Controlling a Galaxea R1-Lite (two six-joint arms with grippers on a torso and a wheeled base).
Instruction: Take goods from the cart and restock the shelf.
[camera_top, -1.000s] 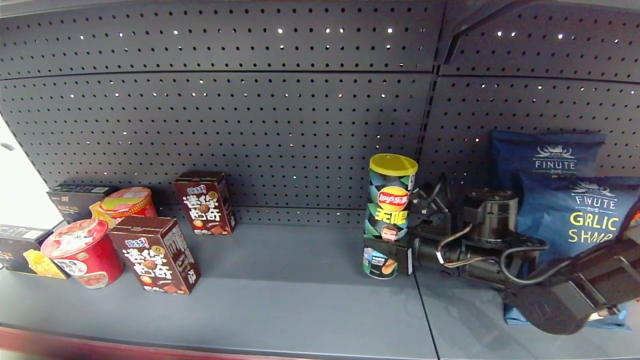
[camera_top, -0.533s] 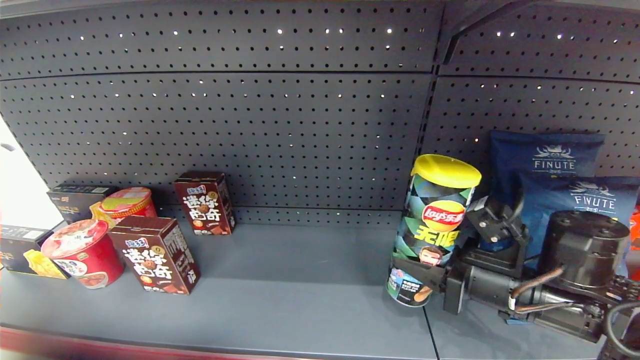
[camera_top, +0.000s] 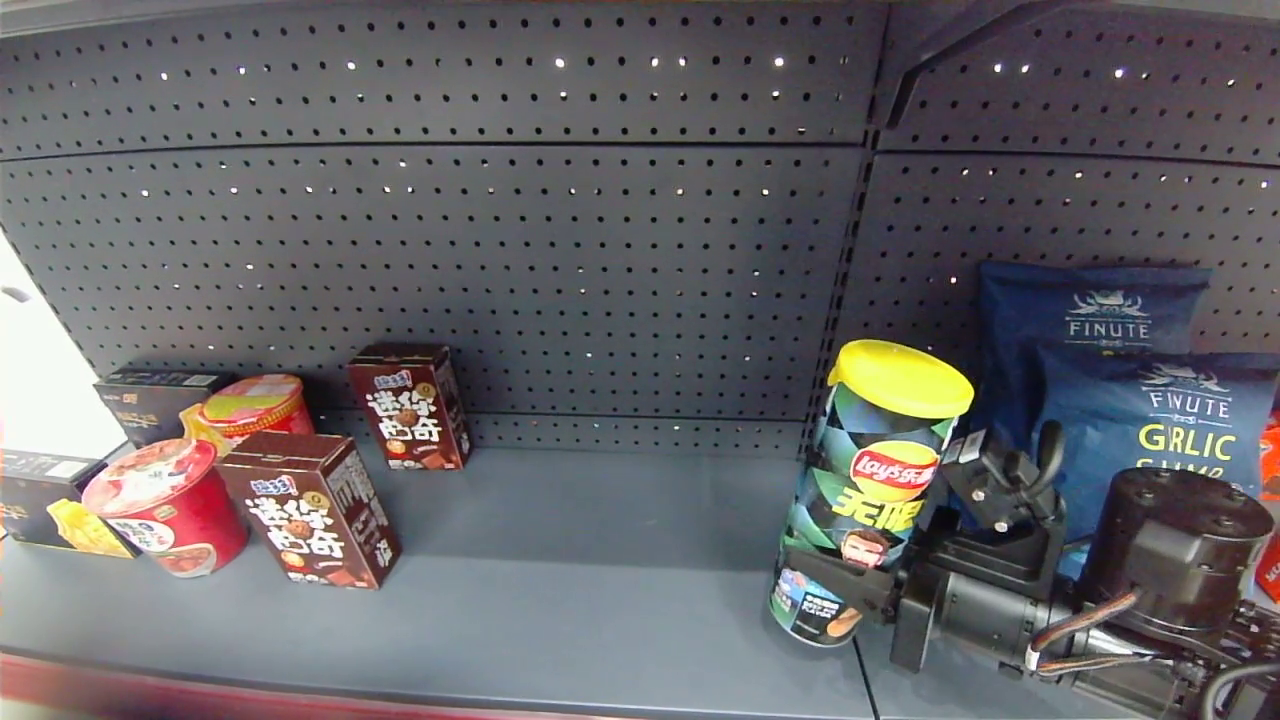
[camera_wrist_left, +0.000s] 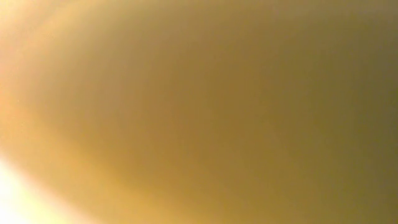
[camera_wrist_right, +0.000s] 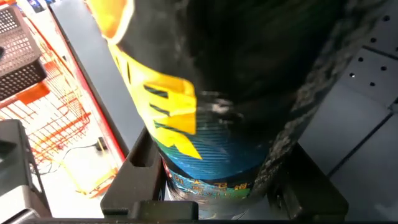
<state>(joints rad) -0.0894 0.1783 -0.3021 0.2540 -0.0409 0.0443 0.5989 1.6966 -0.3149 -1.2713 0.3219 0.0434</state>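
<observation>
One tall cylindrical chip can (camera_top: 880, 480) w/ a yellow plastic lid sits in the right gripper (camera_top: 848, 585), jaws clamped on its lower third. It is over the front part of the grey metal shelf (camera_top: 600, 600), by the seam btw two shelf boards. The can leans a bit, lid toward the bags; whether its base touches the shelf can't be told. Label: green-and-black diamond pattern, a round red-and-yellow logo, big yellow characters, a small face, a chip picture at the bottom. In the right wrist view the can (camera_wrist_right: 205, 124) is close up, yellow print on dark and blue, black jaws on either side.

Just beside it on the right stand two dark blue foil snack bags (camera_top: 1180, 420) w/ pale and yellow lettering, the front one partly hidden by the arm. Far left: two brown cardboard boxes (camera_top: 310, 505) w/ white characters, two red noodle cups (camera_top: 165, 505), and two black boxes (camera_top: 40, 495), one cut off by the edge. A dark perforated back panel (camera_top: 500, 250) is behind. A red wire cart (camera_wrist_right: 56, 124) stands on the floor below; contents unclear.
</observation>
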